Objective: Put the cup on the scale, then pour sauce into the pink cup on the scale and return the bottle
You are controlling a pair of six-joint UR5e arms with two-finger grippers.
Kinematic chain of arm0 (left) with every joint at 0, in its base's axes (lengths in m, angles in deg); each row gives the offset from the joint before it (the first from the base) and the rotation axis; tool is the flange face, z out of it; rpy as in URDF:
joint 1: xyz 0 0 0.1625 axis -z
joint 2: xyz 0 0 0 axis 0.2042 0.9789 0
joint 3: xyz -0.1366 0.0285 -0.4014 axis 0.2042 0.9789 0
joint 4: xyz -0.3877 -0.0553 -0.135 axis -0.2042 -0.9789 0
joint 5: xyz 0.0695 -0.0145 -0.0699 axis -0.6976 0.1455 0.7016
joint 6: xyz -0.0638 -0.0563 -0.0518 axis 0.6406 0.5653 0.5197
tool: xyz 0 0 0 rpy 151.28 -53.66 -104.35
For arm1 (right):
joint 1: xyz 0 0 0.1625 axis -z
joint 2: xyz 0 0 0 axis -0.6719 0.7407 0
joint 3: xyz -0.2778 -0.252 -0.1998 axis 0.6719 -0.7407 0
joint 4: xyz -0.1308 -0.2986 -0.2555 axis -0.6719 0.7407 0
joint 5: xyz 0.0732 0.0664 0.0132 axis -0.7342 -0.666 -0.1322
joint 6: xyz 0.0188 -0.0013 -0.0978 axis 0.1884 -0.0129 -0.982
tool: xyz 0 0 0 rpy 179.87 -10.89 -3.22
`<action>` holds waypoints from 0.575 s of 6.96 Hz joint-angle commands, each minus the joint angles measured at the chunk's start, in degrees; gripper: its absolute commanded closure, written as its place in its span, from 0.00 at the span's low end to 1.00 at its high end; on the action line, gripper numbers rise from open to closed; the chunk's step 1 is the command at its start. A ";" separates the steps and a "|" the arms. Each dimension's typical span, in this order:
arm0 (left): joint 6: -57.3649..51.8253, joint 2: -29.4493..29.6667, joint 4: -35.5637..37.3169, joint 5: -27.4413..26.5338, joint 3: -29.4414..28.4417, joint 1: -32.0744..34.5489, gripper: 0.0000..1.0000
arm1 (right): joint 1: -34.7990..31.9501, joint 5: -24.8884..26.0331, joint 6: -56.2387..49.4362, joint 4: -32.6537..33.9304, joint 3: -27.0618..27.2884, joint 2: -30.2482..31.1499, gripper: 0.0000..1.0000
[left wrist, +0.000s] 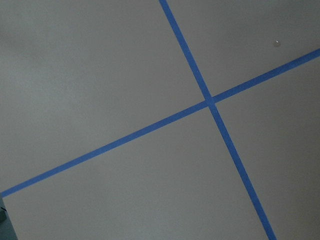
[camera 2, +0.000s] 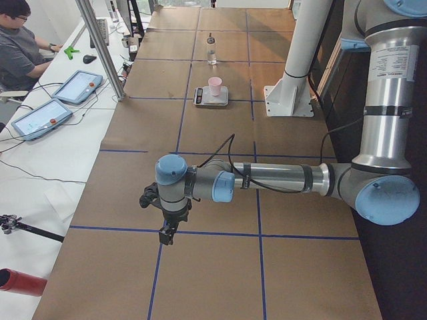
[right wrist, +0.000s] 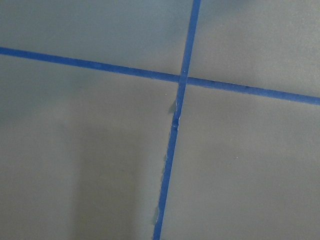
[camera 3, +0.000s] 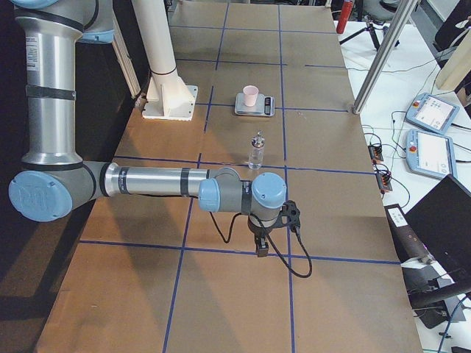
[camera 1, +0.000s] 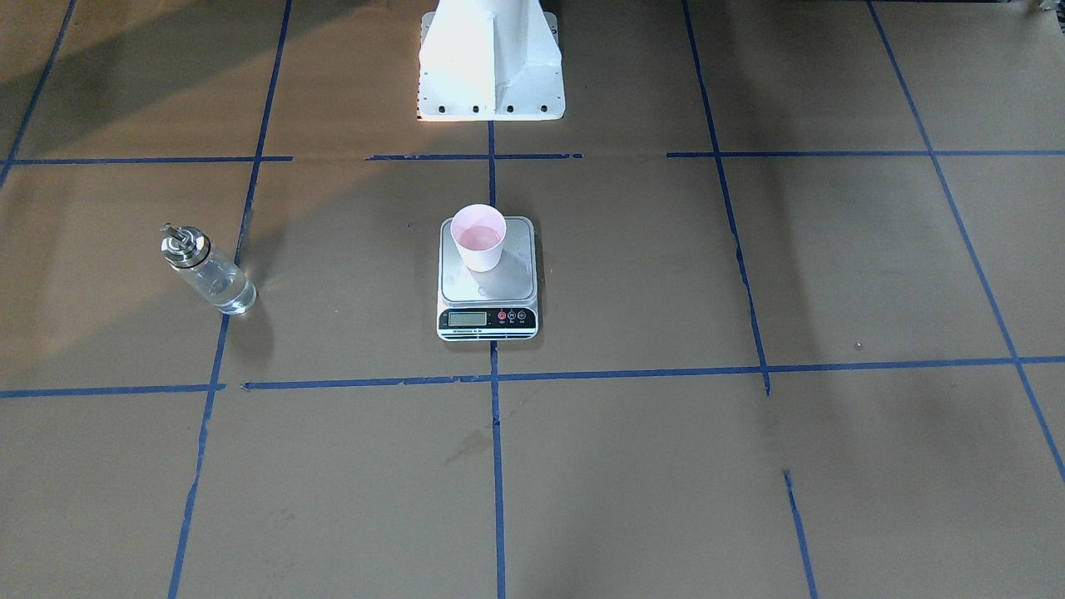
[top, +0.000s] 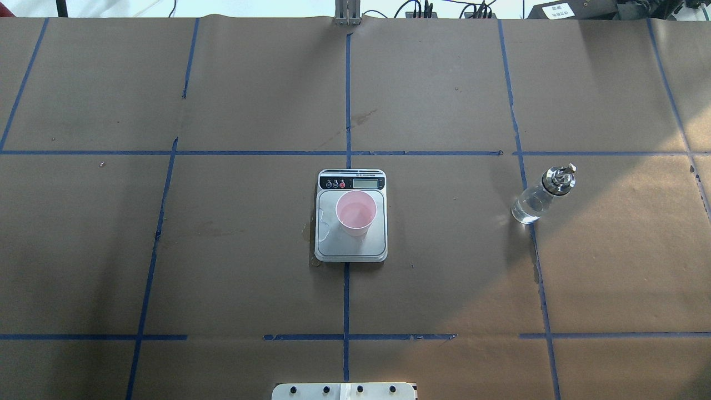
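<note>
At table centre we note the small pale pink tapered cup (top: 356, 211) upright on the flat steel-topped white kitchen scale (top: 350, 248), set for weighing. We log the clear glass metal-spouted bottle (top: 536, 199) standing well apart on the robot's right. The left gripper (camera 2: 165, 235) and right gripper (camera 3: 261, 248) hang far off; we cannot tell their finger spread.

The bench (top: 250, 250) is covered in matt brown paper, faintly creased, crossed by strips of smooth blue tape (top: 347, 100) that are frayed in places. The scale (top: 351, 247) has a brushed, dully reflective steel platform, a white plastic body and a glossy black front strip. The cup (top: 356, 214) looks matt, whether of paper or plastic I cannot tell, and the bottle (top: 533, 203) is clear glossy glass with a polished metal collar (top: 558, 180).
</note>
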 commanded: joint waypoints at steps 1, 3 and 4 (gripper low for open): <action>-0.01 -0.19 3.53 3.13 0.58 0.34 0.00 | -0.03 -0.24 6.86 -3.88 -0.22 0.31 0.00; 0.17 -0.63 3.36 5.77 0.50 0.87 0.00 | -0.03 -0.25 6.78 -3.89 -1.10 0.57 0.00; 0.34 -0.63 3.27 5.78 0.41 0.87 0.00 | -0.03 -0.25 6.87 -3.89 -1.01 0.57 0.00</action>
